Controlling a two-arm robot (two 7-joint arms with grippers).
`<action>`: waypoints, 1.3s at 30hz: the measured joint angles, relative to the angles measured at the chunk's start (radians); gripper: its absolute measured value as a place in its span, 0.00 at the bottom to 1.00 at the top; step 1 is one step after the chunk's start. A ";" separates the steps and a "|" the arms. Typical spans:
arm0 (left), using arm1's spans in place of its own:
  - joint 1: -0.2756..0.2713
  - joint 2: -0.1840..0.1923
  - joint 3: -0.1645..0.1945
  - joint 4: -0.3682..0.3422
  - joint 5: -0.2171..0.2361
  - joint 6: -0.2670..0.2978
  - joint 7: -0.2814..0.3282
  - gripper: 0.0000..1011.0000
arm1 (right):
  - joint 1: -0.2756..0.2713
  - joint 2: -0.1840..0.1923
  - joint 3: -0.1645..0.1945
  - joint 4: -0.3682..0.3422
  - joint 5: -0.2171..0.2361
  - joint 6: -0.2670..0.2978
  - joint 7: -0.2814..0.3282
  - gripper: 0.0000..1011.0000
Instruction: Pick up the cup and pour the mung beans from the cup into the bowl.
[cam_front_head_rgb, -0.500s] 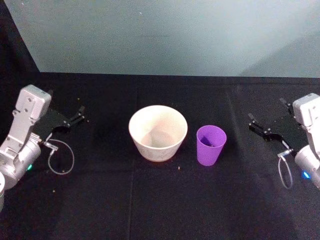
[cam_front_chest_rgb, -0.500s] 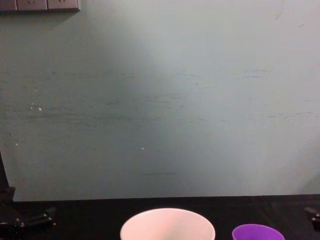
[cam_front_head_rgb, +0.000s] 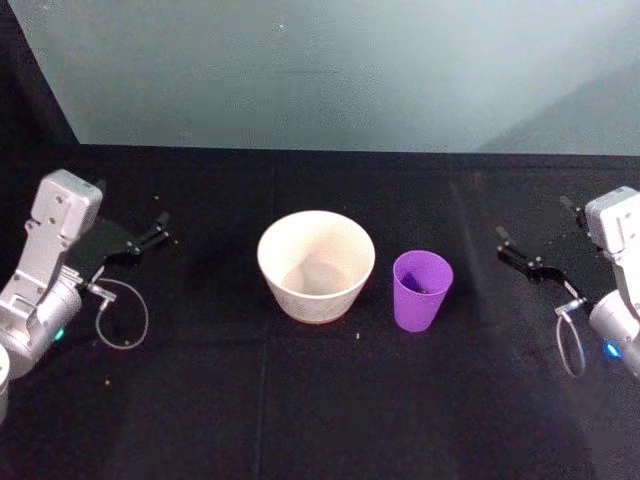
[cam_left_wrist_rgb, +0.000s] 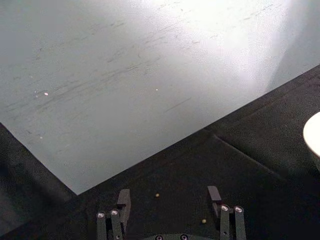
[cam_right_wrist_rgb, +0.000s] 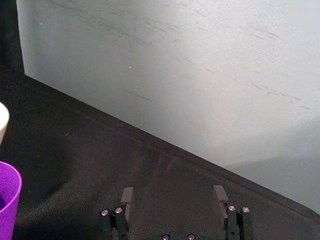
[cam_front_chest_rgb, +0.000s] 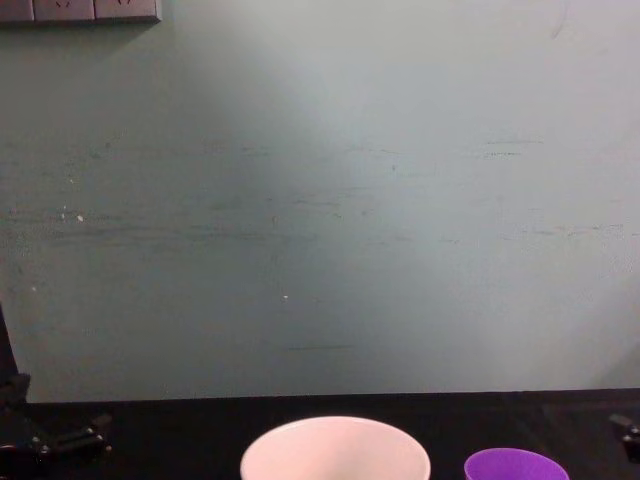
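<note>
The cup (cam_front_head_rgb: 422, 290) is set upright right of centre, just beside the bowl (cam_front_head_rgb: 300, 292) — a short pour away; the right gripper (cam_right_wrist_rgb: 173, 194) is held at the right edge, jaws spread to take it, the left gripper (cam_left_wrist_rgb: 168, 195) parked at the left edge — also spread

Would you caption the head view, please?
Tapered purple plastic cup beside round white bowl; open left gripper and right gripper flank them.

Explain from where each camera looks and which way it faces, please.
Head view: high, looking down at the bowl and cup; left end effector and right end effector at the sides.
Chest view: low, looking forward over the table to the wall; both end effectors at lower corners.
Left wrist view: on left arm, facing the wall; its open fingers show.
Right wrist view: on right arm, facing the wall; its open fingers show.
Shared: head and chest both show bowl and cup.
</note>
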 joint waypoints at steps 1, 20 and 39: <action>0.000 0.000 0.000 0.000 0.000 0.000 0.000 0.99 | 0.000 0.000 0.000 0.000 0.000 0.000 0.000 0.99; 0.000 0.000 0.000 0.000 0.000 0.000 0.000 0.99 | 0.000 0.000 0.000 0.000 0.000 0.000 0.000 0.99; 0.000 0.000 0.000 0.000 0.000 0.000 0.000 0.99 | -0.029 0.006 0.015 -0.026 -0.013 0.000 -0.007 0.99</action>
